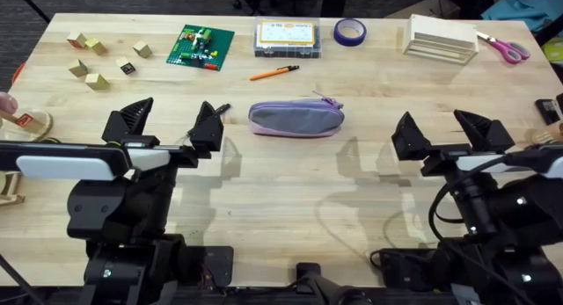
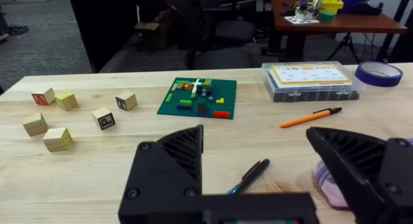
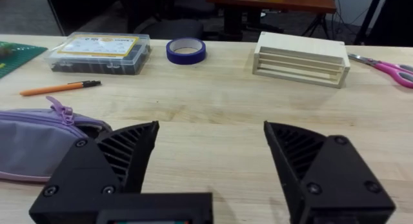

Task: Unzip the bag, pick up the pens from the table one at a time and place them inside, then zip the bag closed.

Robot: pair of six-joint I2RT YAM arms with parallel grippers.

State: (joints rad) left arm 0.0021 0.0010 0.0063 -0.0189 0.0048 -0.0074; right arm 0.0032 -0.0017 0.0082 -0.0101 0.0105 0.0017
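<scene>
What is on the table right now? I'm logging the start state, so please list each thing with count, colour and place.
bag: 1, lilac with grey band, table centre, zipped.
orange pen: 1, orange with dark tip, beyond the bag.
black pen: 1, black, left of the bag, by the left gripper.
wooden blocks: 6, pale wood, far left.
brick plate: 1, green, far edge.
plastic box: 1, clear with yellow label, far edge.
tape roll: 1, purple, far edge.
wooden crate: 1, pale, far right.
scissors: 1, pink handles, far right.
left gripper: jaws open.
right gripper: jaws open.
</scene>
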